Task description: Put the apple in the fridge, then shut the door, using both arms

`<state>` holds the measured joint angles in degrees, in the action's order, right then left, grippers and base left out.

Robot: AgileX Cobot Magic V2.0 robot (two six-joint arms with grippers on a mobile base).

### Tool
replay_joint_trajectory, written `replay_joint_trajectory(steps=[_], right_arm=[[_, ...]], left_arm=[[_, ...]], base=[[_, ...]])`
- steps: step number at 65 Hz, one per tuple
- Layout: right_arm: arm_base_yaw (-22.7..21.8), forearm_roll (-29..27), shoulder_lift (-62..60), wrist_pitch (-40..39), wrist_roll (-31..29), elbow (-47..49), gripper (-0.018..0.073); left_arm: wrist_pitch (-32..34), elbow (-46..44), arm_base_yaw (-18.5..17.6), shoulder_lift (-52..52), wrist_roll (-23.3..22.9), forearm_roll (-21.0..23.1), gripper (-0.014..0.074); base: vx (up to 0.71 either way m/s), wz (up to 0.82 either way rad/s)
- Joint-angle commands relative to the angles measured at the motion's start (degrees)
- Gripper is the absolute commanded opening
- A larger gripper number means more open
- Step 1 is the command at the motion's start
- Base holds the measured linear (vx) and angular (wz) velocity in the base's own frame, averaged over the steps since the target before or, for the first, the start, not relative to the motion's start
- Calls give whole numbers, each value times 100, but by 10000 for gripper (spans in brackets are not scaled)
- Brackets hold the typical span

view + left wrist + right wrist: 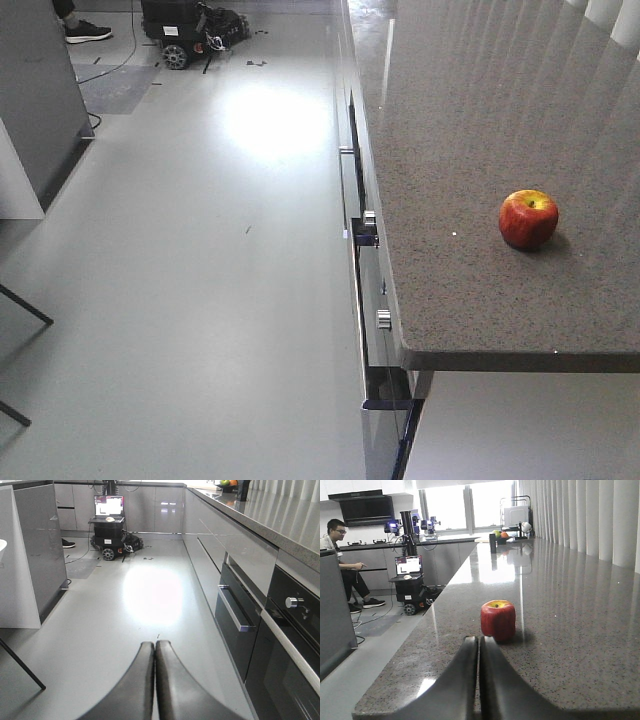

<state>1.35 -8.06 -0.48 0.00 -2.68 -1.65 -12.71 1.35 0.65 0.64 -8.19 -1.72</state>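
The red apple [528,218] with a yellow-green top stands on the grey speckled counter [460,130], near its front end. In the right wrist view the apple [498,619] is just beyond and slightly right of my right gripper [480,639], which is shut, empty and short of the counter's front edge. My left gripper [155,644] is shut and empty, hanging over the grey floor in the aisle. A tall dark-grey block [42,550] at the left looks like the fridge's side. The fridge's door and interior are out of view. Neither gripper shows in the front view.
Below the counter are drawers with bar handles [235,615] and an oven with knobs [294,601]. A wheeled cart with a laptop [109,522] stands at the aisle's far end. A seated person [340,555] is beyond it. Thin black legs [22,305] cross the floor at left.
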Motion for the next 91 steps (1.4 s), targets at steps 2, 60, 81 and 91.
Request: replay_joint_trajectory(steps=[2,60,81,91], right_arm=[[-29,23,-78,-426,-52,17,-3],[-29,23,-78,-426,-52,17,-3],[-11,-662,-78,-746,601,27,-3],[-11,-1263,-78,-854,1096,171,-3]], left_arm=[[429,-96,-8,84,-55,0,-6],[429,-96,-8,84,-55,0,-6],[429,-96,-8,84,-55,0,-6],[429,-96,-8,84,-55,0,-6]], base=[[0,0],[0,0],[0,0],[0,0]])
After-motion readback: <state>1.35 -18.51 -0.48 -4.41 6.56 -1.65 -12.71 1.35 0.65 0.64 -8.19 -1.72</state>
